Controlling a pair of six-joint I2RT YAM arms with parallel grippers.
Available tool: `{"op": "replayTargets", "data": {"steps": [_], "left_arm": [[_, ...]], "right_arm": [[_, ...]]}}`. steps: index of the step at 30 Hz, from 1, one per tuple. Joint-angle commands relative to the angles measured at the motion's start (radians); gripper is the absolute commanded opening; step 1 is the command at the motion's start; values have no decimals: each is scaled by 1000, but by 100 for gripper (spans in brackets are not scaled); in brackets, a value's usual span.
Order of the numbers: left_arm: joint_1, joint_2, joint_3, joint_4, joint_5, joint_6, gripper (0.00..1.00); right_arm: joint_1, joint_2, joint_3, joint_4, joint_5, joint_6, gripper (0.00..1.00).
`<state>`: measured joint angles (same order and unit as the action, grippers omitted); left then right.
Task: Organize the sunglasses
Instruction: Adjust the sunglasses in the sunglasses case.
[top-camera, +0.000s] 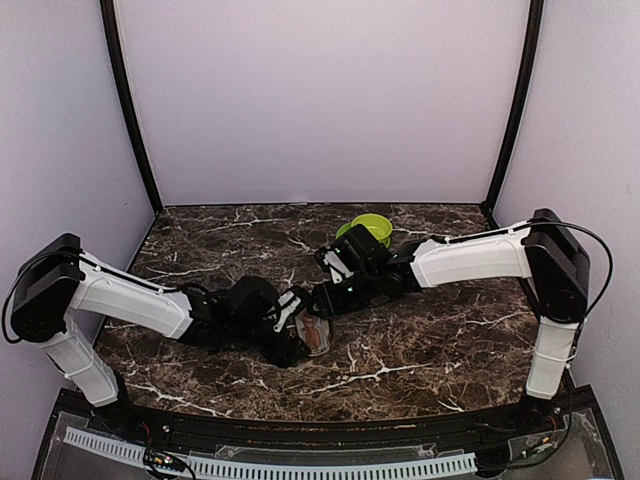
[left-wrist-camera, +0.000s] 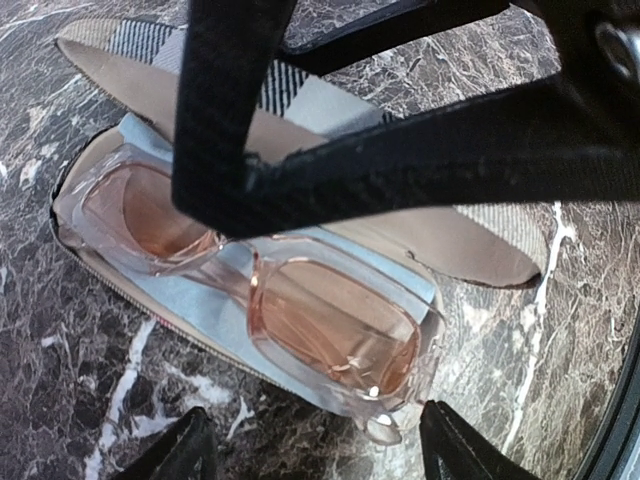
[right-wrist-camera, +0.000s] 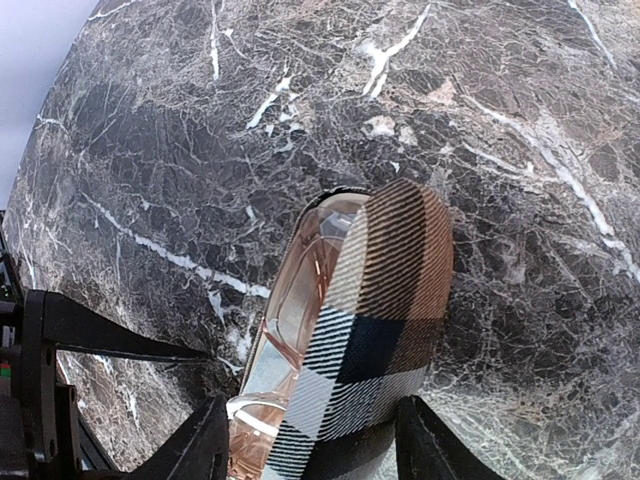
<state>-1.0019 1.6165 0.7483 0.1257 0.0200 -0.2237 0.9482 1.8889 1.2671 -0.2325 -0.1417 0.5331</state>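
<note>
Pink translucent sunglasses (left-wrist-camera: 300, 290) lie in an open plaid case (left-wrist-camera: 470, 235) with a pale blue lining, on the marble table. In the top view the case (top-camera: 316, 335) sits mid-table between both grippers. My left gripper (left-wrist-camera: 315, 455) is open, and its fingertips (left-wrist-camera: 190, 452) stand on either side of the near end of the case, apart from it. My right gripper (right-wrist-camera: 312, 445) is open and straddles the plaid lid (right-wrist-camera: 385, 300), which stands half raised over the sunglasses (right-wrist-camera: 300, 290). The right gripper's black fingers (left-wrist-camera: 400, 150) cross the top of the left wrist view.
A green bowl (top-camera: 365, 228) stands at the back of the table behind the right arm. The dark marble tabletop (top-camera: 440, 340) extends to both sides. Black frame posts (top-camera: 130, 110) rise at the back corners.
</note>
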Motion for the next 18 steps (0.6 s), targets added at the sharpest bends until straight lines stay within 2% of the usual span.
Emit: {"op": "replayTargets", "data": {"steps": [1,18], "left_arm": [[-7,17,36,0,-28,18,71],[-9,52,55,-19,-87,9,70]], "right_arm": [[1,-4,3,13,-26,4,57],[1,-6,1,15,-30,2,57]]}}
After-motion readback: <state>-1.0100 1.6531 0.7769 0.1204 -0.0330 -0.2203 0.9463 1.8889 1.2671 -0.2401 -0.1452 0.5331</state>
